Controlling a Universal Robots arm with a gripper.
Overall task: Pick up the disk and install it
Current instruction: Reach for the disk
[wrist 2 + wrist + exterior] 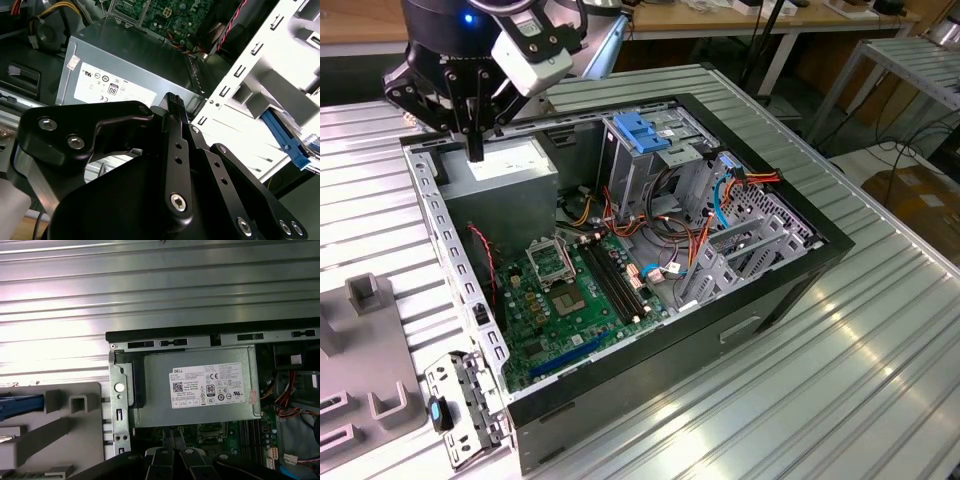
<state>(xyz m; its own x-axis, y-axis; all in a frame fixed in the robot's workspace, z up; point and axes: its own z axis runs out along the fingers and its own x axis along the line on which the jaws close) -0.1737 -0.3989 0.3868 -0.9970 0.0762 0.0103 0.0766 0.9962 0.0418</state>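
Aluminium ribs ran the length of the table point(840, 400), and on it lay a black computer case point(800, 275) on its side with the cover off. I could look straight down at the green circuit board point(560, 300), a tangle of orange and red cables point(705, 235) and the tall metal cage point(630, 170) with its light-blue latch point(640, 135).

The arm's gripper point(475, 150) hung over the back corner of the case, towards the exterior view's left. It was above the grey metal box point(505, 170) with the white sticker and did not seem to touch it. Its two black fingers point(162, 460) were drawn together at the tips, with nothing between them. In the second wrist view the gripper point(171, 102) pointed down at the edge of that box point(130, 60), close to the pale perforated back wall point(235, 110) of the case.

Outside that back wall a grey plastic holder point(75, 435) sat on the table, and part of it showed at the exterior view's left point(365, 295). A strip of blue plastic point(20, 405) lay in the holder, also seen in the second wrist view point(286, 141). It was well apart from the gripper. It may have been a side rail of the disk, but I could not tell, as the rest was cut off from sight. The cage in the case looked open at its front.
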